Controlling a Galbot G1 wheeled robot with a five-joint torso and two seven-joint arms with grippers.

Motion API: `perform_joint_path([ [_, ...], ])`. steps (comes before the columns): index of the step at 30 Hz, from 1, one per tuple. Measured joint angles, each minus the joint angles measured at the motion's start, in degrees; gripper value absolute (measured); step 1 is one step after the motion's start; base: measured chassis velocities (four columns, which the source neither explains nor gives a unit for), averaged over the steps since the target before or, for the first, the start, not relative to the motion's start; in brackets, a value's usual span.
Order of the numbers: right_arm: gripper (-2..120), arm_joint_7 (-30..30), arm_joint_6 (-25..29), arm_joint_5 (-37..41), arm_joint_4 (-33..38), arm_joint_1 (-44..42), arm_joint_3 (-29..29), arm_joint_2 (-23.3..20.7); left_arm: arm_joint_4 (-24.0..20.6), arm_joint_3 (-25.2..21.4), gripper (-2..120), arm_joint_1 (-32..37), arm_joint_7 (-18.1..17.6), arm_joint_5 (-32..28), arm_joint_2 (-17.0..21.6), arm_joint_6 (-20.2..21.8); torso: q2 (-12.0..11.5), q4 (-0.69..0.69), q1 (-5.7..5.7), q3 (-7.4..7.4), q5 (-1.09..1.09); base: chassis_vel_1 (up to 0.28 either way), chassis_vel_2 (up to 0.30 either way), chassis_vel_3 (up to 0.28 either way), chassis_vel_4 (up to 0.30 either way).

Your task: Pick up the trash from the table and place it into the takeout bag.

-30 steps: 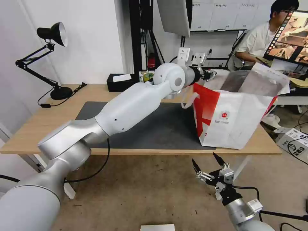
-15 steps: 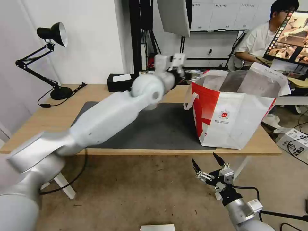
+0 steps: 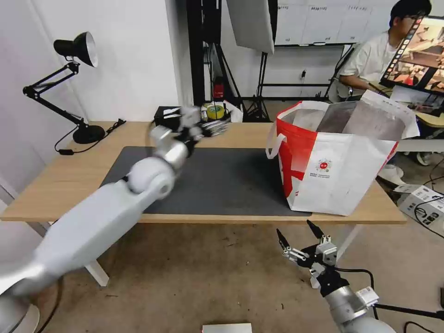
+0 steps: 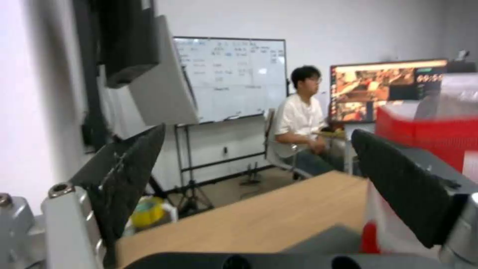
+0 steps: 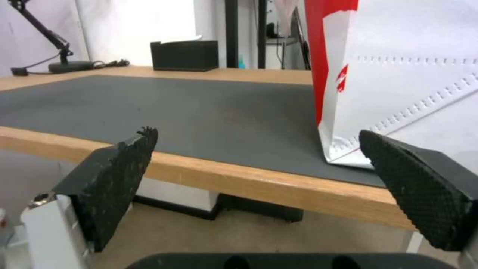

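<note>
- Head view: left gripper [image 3: 217, 126] spread, empty, left of the takeout bag [image 3: 330, 171].
- Right gripper [image 3: 300, 240] parted below it.
- Bag looks light, floppy; grip the strap handles [image 3: 273, 141].

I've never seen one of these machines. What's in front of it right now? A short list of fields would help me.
table: light-wood top with a dark grey mat
takeout bag: upright on the mat's right end, mouth open, foil lining showing
left pincer: above the table's far edge near the black tissue box, open, holding nothing
right pincer: low in front of the table, below its edge, open, holding nothing
trash on the table: none visible
desk lamp: far left corner
</note>
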Motion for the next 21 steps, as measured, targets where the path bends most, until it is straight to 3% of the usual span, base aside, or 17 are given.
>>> perform_joint_path([
  [1, 100, 0.0, 0.0, 0.0, 0.0, 0.0, 0.0, 0.0, -1.2, -4.0, 100, 4.4, 1.3, 0.6, 1.2, -0.9, 0.0, 0.0, 0.0, 0.0, 0.0, 0.0, 0.0, 0.0, 0.0],
  [2, 100, 0.0, 0.0, 0.0, 0.0, 0.0, 0.0, 0.0, -1.2, -4.0, 100, 4.4, 1.3, 0.6, 1.2, -0.9, 0.0, 0.0, 0.0, 0.0, 0.0, 0.0, 0.0, 0.0, 0.0],
  [3, 100, 0.0, 0.0, 0.0, 0.0, 0.0, 0.0, 0.0, -3.0, -9.0, 100, 9.9, 2.6, 1.1, 2.5, -1.8, 0.0, 0.0, 0.0, 0.0, 0.01, 0.0, 0.0, 0.0, 0.0],
  [5, 100, 0.0, 0.0, 0.0, 0.0, 0.0, 0.0, 0.0, -5.3, -14.3, 100, 16.6, 3.1, 1.4, 4.6, -3.1, 0.0, 0.04, -0.01, -0.01, 0.0, 0.0, 0.0, 0.0, 0.0],
  [10, 100, 0.0, 0.0, 0.0, 0.0, 0.0, 0.0, 0.0, -7.4, -18.2, 100, 22.0, 3.2, 2.2, 6.1, -5.5, 0.0, -0.01, 0.0, 0.0, 0.01, 0.0, 0.0, 0.0, 0.0],
  [13, 100, 0.0, 0.0, 0.0, 0.0, 0.0, 0.0, 0.0, -10.6, -24.8, 100, 29.3, 3.3, 2.8, 5.4, -6.1, 0.0, -0.02, 0.0, 0.0, 0.03, 0.0, 0.0, 0.0, 0.0],
  [17, 100, 0.0, 0.0, 0.0, 0.0, 0.0, 0.0, 0.0, -12.7, -30.2, 100, 36.1, 3.3, 5.0, 3.3, -7.1, 0.0, 0.02, -0.01, 0.0, 0.02, 0.0, 0.0, 0.0, 0.0],
  [21, 100, 0.0, 0.0, 0.0, 0.0, 0.0, 0.0, 0.0, -13.2, -31.0, 100, 38.1, 3.3, 7.0, 1.6, -8.0, 0.0, -0.04, 0.0, 0.0, 0.03, 0.0, 0.0, 0.0, 0.0],
])
